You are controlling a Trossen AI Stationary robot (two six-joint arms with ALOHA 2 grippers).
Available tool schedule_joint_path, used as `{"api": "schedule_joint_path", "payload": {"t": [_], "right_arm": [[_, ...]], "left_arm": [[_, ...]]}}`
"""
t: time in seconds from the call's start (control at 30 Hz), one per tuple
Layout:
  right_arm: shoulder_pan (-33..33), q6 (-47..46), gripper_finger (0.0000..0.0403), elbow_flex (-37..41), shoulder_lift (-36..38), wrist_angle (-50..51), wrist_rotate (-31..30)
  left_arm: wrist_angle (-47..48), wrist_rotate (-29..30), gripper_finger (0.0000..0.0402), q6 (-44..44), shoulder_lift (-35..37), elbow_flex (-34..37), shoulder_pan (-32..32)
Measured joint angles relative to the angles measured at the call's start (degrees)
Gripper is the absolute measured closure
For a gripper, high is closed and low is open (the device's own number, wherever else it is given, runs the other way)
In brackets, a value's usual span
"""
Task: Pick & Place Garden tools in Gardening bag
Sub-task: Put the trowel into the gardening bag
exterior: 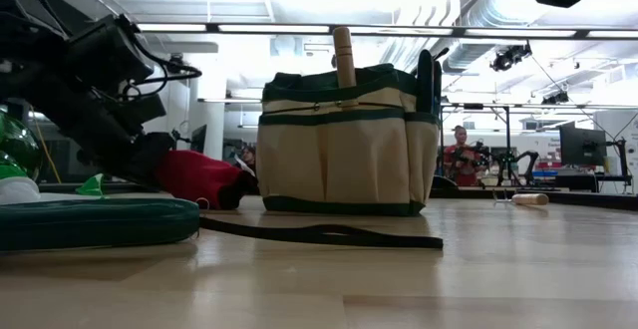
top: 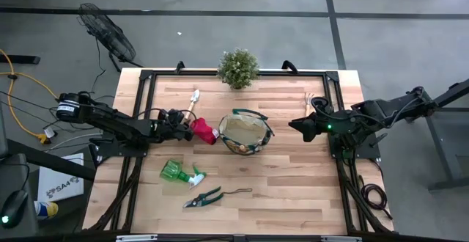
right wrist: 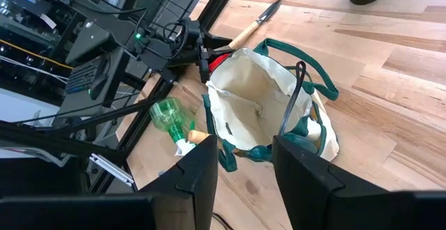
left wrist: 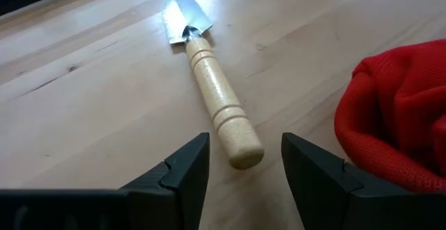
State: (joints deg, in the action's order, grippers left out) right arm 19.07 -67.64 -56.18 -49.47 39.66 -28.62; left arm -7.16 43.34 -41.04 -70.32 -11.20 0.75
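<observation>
A: Where is the left gripper (left wrist: 244, 171) right now?

B: Low over the wooden surface (top: 293, 191), at about nine o'clock from the gardening bag (top: 244, 133). Its fingers (left wrist: 182, 178) are spread apart with nothing between them. The butt of the wooden-handled trowel (left wrist: 212, 94) lies just ahead of the gap, and I cannot tell whether the fingers touch it.

A: And the red glove (top: 204, 130)?

B: Right beside that gripper, bunched on the surface and lying against the bag's nine o'clock side. In the left wrist view it sits next to one finger.

A: Which way does the trowel point?

B: In the high view its blade points toward twelve o'clock, handle end nearest the gripper.

A: What about the bag itself?

B: It stands upright near the middle of the surface, mouth open. In the low view a wooden handle (exterior: 344, 58) sticks up out of it, and a dark tool handle (exterior: 426, 80) rises at its side.

A: The other tools?

B: The green spray bottle (top: 180, 173) lies on its side at about eight o'clock from the bag. The green-handled pruners (top: 204, 196) lie nearer the front edge, at six o'clock from the bottle.

A: And the right gripper (top: 300, 127)?

B: It hangs above the surface at three o'clock from the bag, well apart from it, fingers (right wrist: 189, 178) parted and holding nothing.

A: Anything else there?

B: A potted plant (top: 238, 67) at the twelve o'clock edge.
</observation>
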Motion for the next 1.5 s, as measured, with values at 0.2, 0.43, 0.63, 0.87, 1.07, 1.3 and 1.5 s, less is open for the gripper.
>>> {"api": "schedule_joint_path", "payload": {"t": [0.2,0.43,0.63,0.87,1.07,1.3,1.5], "right_arm": [[0.0,0.0,0.0274,0.0,0.0,0.0,-0.5],[0.0,0.0,0.0274,0.0,0.0,0.0,-1.5],[0.0,0.0,0.0274,0.0,0.0,0.0,-1.5],[0.0,0.0,0.0274,0.0,0.0,0.0,-1.5],[0.0,0.0,0.0274,0.0,0.0,0.0,-1.5],[0.0,0.0,0.0274,0.0,0.0,0.0,-1.5],[0.0,0.0,0.0274,0.0,0.0,0.0,-1.5]], "left_arm": [[0.0,1.1,0.0230,0.0,0.0,0.0,0.0],[0.0,1.2,0.0230,0.0,0.0,0.0,0.0],[0.0,1.5,0.0231,0.0,0.0,0.0,0.0],[0.4,2.0,0.0282,0.0,0.0,0.0,0.0],[1.0,1.1,0.0331,0.0,0.0,0.0,0.0],[1.3,1.1,0.0340,0.1,0.0,0.0,0.0],[1.3,0.8,0.0341,0.3,0.2,0.0,0.0]]}}
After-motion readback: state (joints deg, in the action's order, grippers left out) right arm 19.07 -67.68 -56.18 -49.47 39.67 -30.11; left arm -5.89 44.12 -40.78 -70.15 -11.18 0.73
